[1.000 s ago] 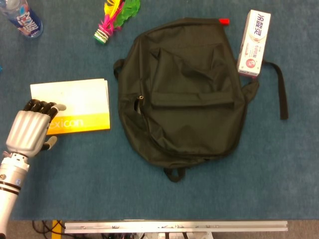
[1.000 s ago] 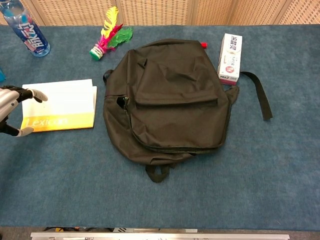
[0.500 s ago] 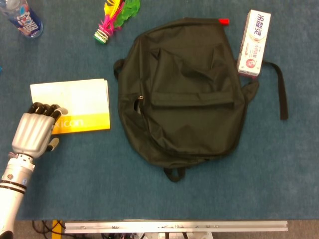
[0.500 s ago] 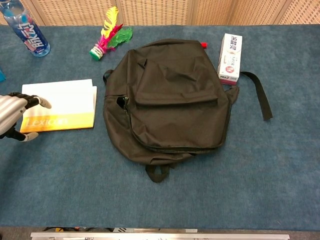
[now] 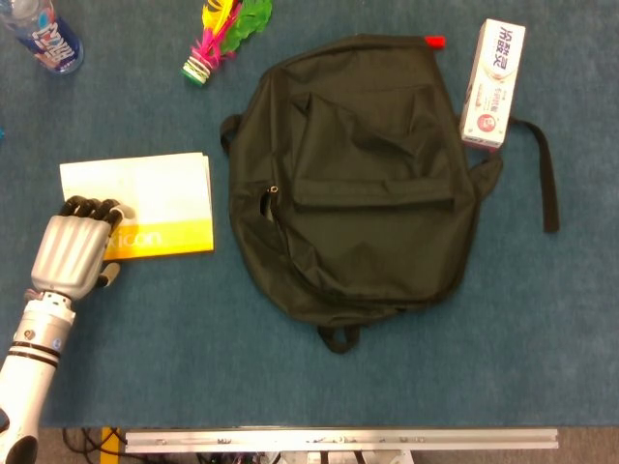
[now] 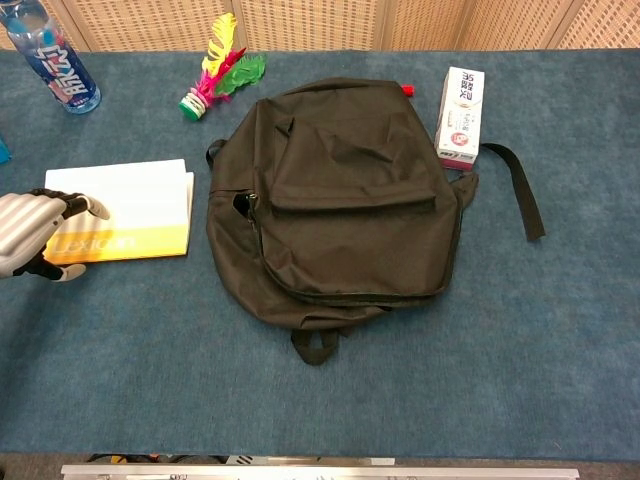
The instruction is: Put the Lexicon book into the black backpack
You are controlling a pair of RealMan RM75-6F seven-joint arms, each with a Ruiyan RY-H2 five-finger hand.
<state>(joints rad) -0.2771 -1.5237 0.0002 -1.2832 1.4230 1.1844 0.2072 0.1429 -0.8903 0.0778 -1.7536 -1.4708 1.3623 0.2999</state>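
My left hand (image 5: pixel 70 253) sits at the left edge of the blue carpeted tabletop (image 5: pixel 193 367), its dark fingers (image 5: pixel 89 207) curled over the near left corner of the white and yellow Lexicon book (image 5: pixel 145 205), and in the chest view the thumb shows below that corner, so the corner sits between thumb and fingers. From these views I cannot tell whether the grip has closed firmly on the cover or only rests against it. The book lies flat, its yellow title band toward the near edge, just beside the black fabric backpack (image 5: pixel 363 179) but not touching it. The backpack lies flat across the middle of the tabletop with its front pocket facing up, one strap trailing out toward the right edge and its carry loop pointing at the near edge. A white and pink rectangular carton (image 5: pixel 492 83) rests against the backpack's far right shoulder. Toward the far edge lies a feathered shuttlecock in pink, yellow and green (image 5: pixel 221 34), and a clear plastic bottle with a blue label (image 5: pixel 44 37) stands at the far left corner. My right hand shows in neither view.
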